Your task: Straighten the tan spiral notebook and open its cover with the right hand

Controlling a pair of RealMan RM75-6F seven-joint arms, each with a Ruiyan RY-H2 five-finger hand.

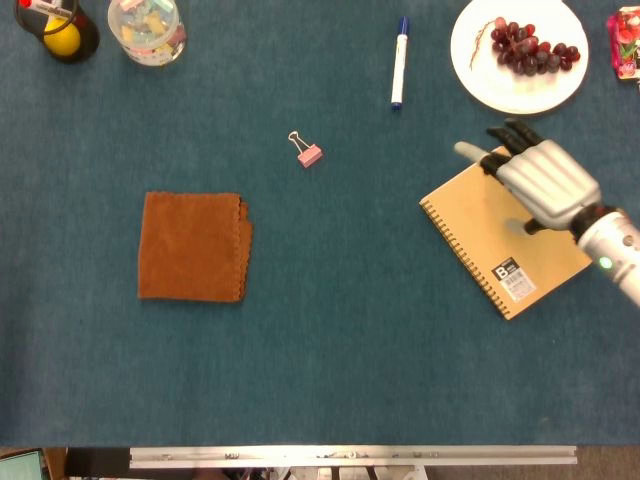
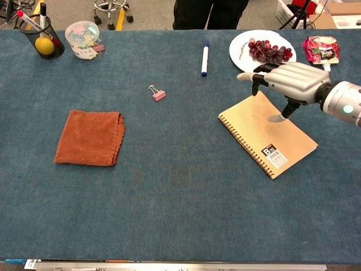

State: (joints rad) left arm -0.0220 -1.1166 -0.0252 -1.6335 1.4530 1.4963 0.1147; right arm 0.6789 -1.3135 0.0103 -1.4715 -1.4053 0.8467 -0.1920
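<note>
The tan spiral notebook [image 1: 503,231] [image 2: 267,133] lies shut on the blue table, turned at an angle, its spiral binding along the lower-left edge and a barcode sticker near its bottom corner. My right hand [image 1: 540,180] [image 2: 287,79] hovers over the notebook's upper right corner, palm down, fingers spread and pointing left, holding nothing. Whether the thumb touches the cover I cannot tell. My left hand is not visible in either view.
A white plate [image 1: 478,66] [image 2: 239,55] with grapes sits just behind the hand. A blue marker [image 1: 399,61], a pink binder clip [image 1: 309,154], a brown folded cloth [image 1: 192,246], a pen cup [image 1: 60,28], a clear jar [image 1: 147,28] and a red pouch [image 2: 321,51] lie around.
</note>
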